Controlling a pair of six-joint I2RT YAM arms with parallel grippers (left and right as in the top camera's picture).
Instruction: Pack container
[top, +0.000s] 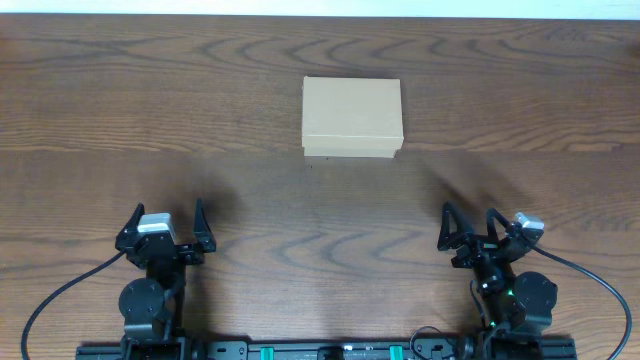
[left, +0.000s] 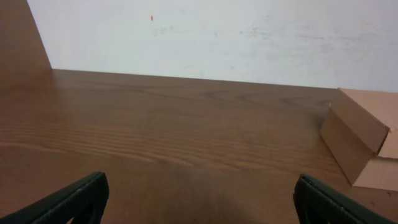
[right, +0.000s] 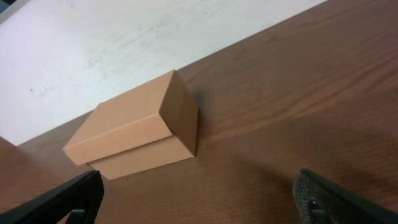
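Plain tan cardboard container (top: 352, 117), lid shut; left gripper (top: 167, 212) and right gripper (top: 469, 214) gape empty.

One tan cardboard container (top: 352, 115), upper centre of the frame. Two grippers: left gripper (top: 167, 212) lower left, right gripper (top: 468, 212) lower right. Two fingers (left: 78, 198) on each, four altogether. One wooden counter (top: 100, 120), seemingly a single slab.

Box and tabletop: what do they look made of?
The box looks like plain tan cardboard: matte, unprinted, with crisp folded edges and an overhanging lid. The table is wood or a wood-look laminate, dark brown with a bold grain and a slight sheen; I cannot tell which.
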